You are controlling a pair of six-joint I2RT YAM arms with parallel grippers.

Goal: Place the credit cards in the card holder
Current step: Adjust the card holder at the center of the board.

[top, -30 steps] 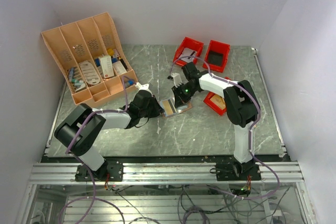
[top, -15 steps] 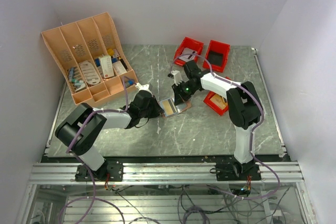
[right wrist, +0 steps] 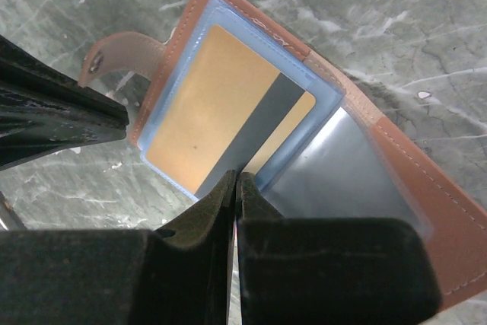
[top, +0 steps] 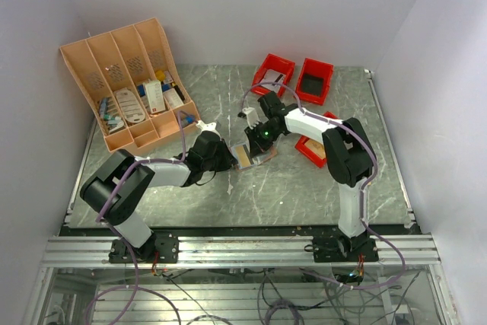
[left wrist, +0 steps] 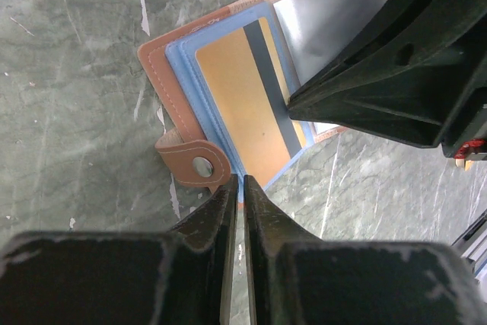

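Note:
The card holder (top: 256, 156) lies open on the table, brown with a snap tab (left wrist: 199, 164) and blue plastic sleeves. A gold credit card (left wrist: 243, 97) with a black stripe sits in the blue sleeve (right wrist: 221, 112). My left gripper (top: 230, 159) is shut on the holder's near blue edge (left wrist: 242, 182), just beside the tab. My right gripper (top: 256, 141) is shut with nothing between its fingers; its tips (right wrist: 237, 177) rest at the card's striped edge, where the sleeve opens. A grey empty pocket (right wrist: 342, 173) lies beside it.
An orange slotted organiser rack (top: 125, 85) stands at the back left. Two red bins (top: 272, 72) (top: 313, 80) sit at the back; a third red bin (top: 312, 148) lies under the right arm, close to the holder.
The right gripper has moved a little left, over the open holder, onto the card's edge. The left gripper has stayed where it was, still pinching the holder.

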